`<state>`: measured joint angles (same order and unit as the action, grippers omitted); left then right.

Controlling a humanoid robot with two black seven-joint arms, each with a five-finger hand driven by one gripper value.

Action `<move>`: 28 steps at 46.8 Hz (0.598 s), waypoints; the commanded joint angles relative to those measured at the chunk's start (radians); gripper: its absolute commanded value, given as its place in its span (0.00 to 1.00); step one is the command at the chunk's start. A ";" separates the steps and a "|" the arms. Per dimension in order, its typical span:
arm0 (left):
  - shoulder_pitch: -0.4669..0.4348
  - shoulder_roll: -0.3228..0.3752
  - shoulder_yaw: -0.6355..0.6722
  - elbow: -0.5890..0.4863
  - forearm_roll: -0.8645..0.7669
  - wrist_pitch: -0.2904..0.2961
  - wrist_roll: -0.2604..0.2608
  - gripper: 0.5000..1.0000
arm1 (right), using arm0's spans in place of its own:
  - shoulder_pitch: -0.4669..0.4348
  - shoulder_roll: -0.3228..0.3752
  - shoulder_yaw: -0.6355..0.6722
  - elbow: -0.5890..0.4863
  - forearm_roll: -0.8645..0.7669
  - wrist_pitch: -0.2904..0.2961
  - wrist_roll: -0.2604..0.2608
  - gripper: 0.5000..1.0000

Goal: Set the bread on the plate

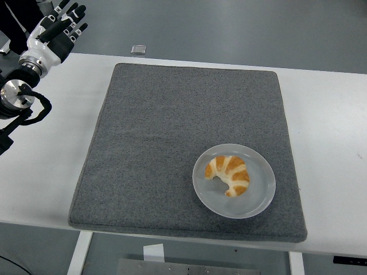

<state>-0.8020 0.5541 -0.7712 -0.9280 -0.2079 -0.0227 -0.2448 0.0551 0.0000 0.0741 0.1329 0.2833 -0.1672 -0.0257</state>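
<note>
A golden croissant (pixel 228 174) lies on the translucent white plate (pixel 261 196), which sits on the grey mat (pixel 160 132) toward its near right part. My left hand (pixel 62 26) is up at the far left corner of the picture, beyond the mat's left edge, with its black-and-white fingers spread and nothing in them. It is far from the plate. The right arm does not show.
The grey mat covers most of the white table (pixel 330 114). A small grey object (pixel 137 49) lies on the floor beyond the table's far edge. Dark clothing of a person (pixel 14 17) shows at the top left corner.
</note>
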 commanded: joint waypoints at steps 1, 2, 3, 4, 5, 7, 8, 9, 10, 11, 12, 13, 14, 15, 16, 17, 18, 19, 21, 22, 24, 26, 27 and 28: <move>0.004 -0.016 -0.026 0.029 -0.027 -0.029 -0.008 1.00 | 0.000 0.000 0.000 -0.003 -0.001 0.000 0.000 0.90; 0.004 -0.025 -0.029 0.038 -0.033 -0.039 -0.010 1.00 | 0.000 0.000 0.000 -0.003 -0.001 0.000 0.001 0.91; 0.004 -0.032 -0.033 0.049 -0.039 -0.048 -0.011 1.00 | 0.000 0.000 0.000 -0.003 -0.001 0.000 0.000 0.90; 0.004 -0.040 -0.036 0.060 -0.044 -0.055 -0.011 1.00 | 0.000 0.000 0.000 -0.003 -0.001 0.000 0.001 0.90; 0.004 -0.046 -0.039 0.070 -0.045 -0.062 -0.013 1.00 | 0.000 0.000 0.000 -0.003 -0.001 0.000 0.001 0.90; 0.004 -0.060 -0.049 0.092 -0.047 -0.072 -0.013 1.00 | 0.000 0.000 0.000 -0.003 -0.001 0.000 0.000 0.90; 0.004 -0.068 -0.056 0.106 -0.047 -0.077 -0.014 1.00 | 0.000 0.000 0.000 -0.003 -0.001 0.000 0.000 0.90; 0.004 -0.077 -0.062 0.119 -0.047 -0.080 -0.014 1.00 | 0.000 0.000 0.000 -0.003 -0.001 0.000 0.001 0.90; 0.004 -0.088 -0.066 0.133 -0.045 -0.083 -0.014 1.00 | 0.000 0.000 0.000 -0.003 -0.001 0.000 0.000 0.90; 0.003 -0.097 -0.071 0.149 -0.044 -0.085 -0.014 1.00 | 0.000 0.000 0.000 -0.003 -0.001 0.000 0.000 0.90; 0.003 -0.108 -0.072 0.162 -0.041 -0.086 -0.014 1.00 | 0.000 0.000 0.000 -0.003 -0.001 0.000 0.000 0.90; 0.001 -0.117 -0.072 0.175 -0.041 -0.089 -0.014 1.00 | 0.000 0.000 0.000 -0.003 -0.001 0.000 0.000 0.90; 0.000 -0.123 -0.072 0.188 -0.039 -0.094 -0.014 1.00 | 0.000 0.000 0.000 -0.003 -0.001 0.000 0.001 0.90; 0.000 -0.131 -0.072 0.201 -0.039 -0.098 -0.014 1.00 | 0.000 0.000 0.000 -0.003 -0.001 0.000 0.001 0.90; -0.002 -0.135 -0.072 0.212 -0.038 -0.105 -0.016 1.00 | 0.000 0.000 0.000 -0.003 -0.001 0.000 0.001 0.91; -0.002 -0.140 -0.072 0.221 -0.036 -0.109 -0.016 1.00 | 0.000 0.000 0.000 -0.003 -0.001 0.000 0.000 0.90; -0.002 -0.143 -0.072 0.228 -0.038 -0.115 -0.019 1.00 | 0.000 0.000 0.000 -0.003 -0.001 0.000 0.000 0.90; -0.002 -0.148 -0.072 0.233 -0.036 -0.120 -0.021 1.00 | 0.000 0.000 -0.002 -0.003 -0.001 0.000 0.000 0.90; 0.000 -0.155 -0.071 0.242 -0.034 -0.125 -0.028 1.00 | 0.000 0.000 -0.002 -0.003 -0.001 0.000 0.000 0.90; 0.000 -0.157 -0.071 0.245 -0.034 -0.126 -0.030 1.00 | 0.000 0.000 0.000 -0.003 -0.001 0.000 0.000 0.90; 0.000 -0.161 -0.068 0.247 -0.033 -0.128 -0.030 1.00 | 0.000 0.000 0.000 -0.003 -0.001 0.000 0.000 0.90; 0.000 -0.163 -0.063 0.247 -0.033 -0.128 -0.031 1.00 | 0.000 0.000 0.000 -0.003 -0.001 0.000 0.000 0.90; 0.000 -0.163 -0.062 0.247 -0.033 -0.128 -0.031 1.00 | 0.000 0.000 0.000 -0.003 -0.001 0.000 0.000 0.90; 0.000 -0.163 -0.060 0.247 -0.033 -0.128 -0.031 1.00 | 0.000 0.000 0.000 -0.003 -0.001 0.000 0.000 0.90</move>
<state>-0.8030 0.3925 -0.8367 -0.6813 -0.2409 -0.1497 -0.2755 0.0552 0.0000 0.0733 0.1303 0.2822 -0.1672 -0.0257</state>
